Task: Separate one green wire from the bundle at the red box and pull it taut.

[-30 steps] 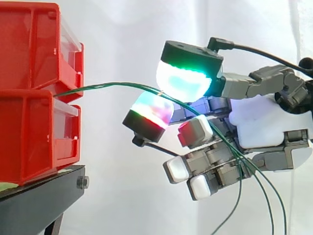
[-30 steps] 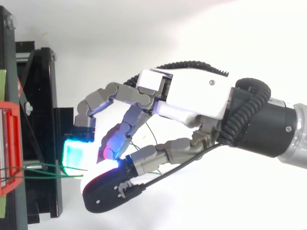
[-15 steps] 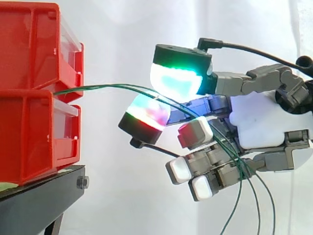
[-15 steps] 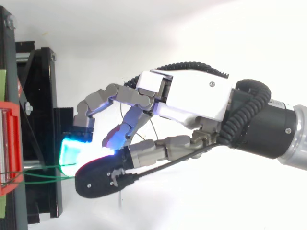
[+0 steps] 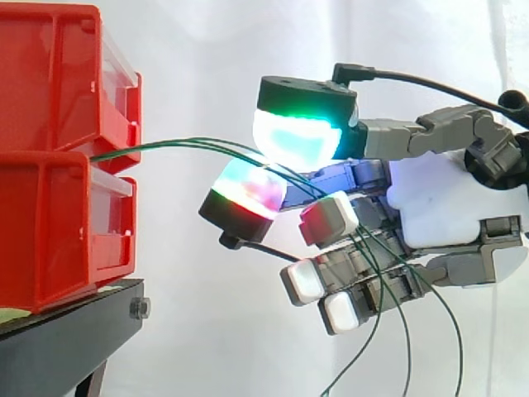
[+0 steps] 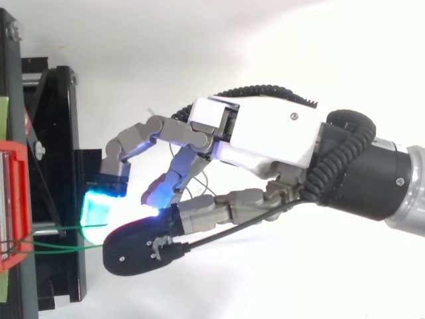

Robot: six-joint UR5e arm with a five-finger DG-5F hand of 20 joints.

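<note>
While the fingers (image 5: pixel 297 136) pinched several green wires (image 5: pixel 165 145) off the red box (image 5: pixel 50 223), separation required isolating 1 before tensioning

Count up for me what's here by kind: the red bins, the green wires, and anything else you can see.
red bins: 2, one stacked on the other
green wires: 3, going by the loose ends hanging down
black stand: 1, under the bins
hand: 1, pinching the wires between two glowing pads
Total: 7
</note>
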